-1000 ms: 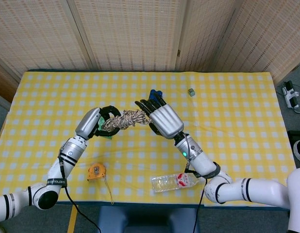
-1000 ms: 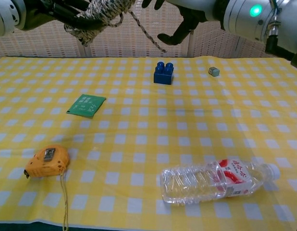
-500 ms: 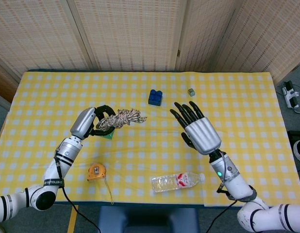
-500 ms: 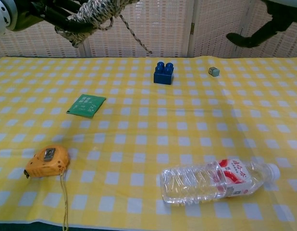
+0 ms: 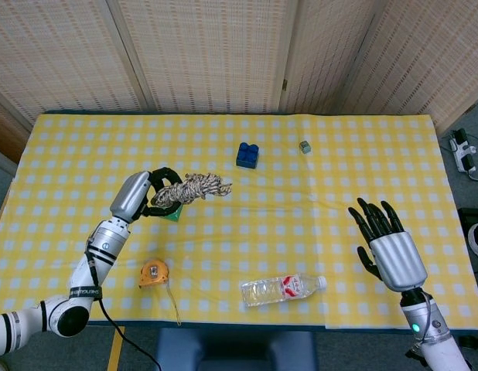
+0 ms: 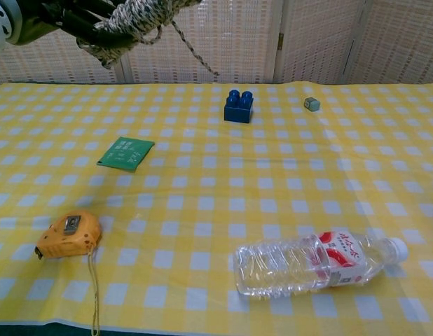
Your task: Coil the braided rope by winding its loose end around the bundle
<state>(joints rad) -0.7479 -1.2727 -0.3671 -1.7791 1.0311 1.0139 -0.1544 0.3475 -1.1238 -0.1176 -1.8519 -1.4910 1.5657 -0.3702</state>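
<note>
My left hand (image 5: 150, 195) holds the coiled braided rope bundle (image 5: 194, 187) up above the table at the left of centre. In the chest view the rope bundle (image 6: 136, 19) shows at the top left, gripped by my left hand (image 6: 69, 17), and its loose end (image 6: 197, 54) dangles down to the right. My right hand (image 5: 388, 246) hangs far off at the lower right of the head view, fingers spread, holding nothing. The chest view does not show it.
On the yellow checked tablecloth (image 5: 339, 170) lie a blue block (image 5: 247, 154), a small grey cube (image 5: 305, 146), a green card (image 6: 126, 153), an orange tape measure (image 5: 153, 273) and a clear plastic bottle (image 5: 283, 290) near the front edge.
My right hand has let go of the rope and drawn back from the bundle to the lower right, out of the chest view. My left hand keeps the bundle, nearly still.
</note>
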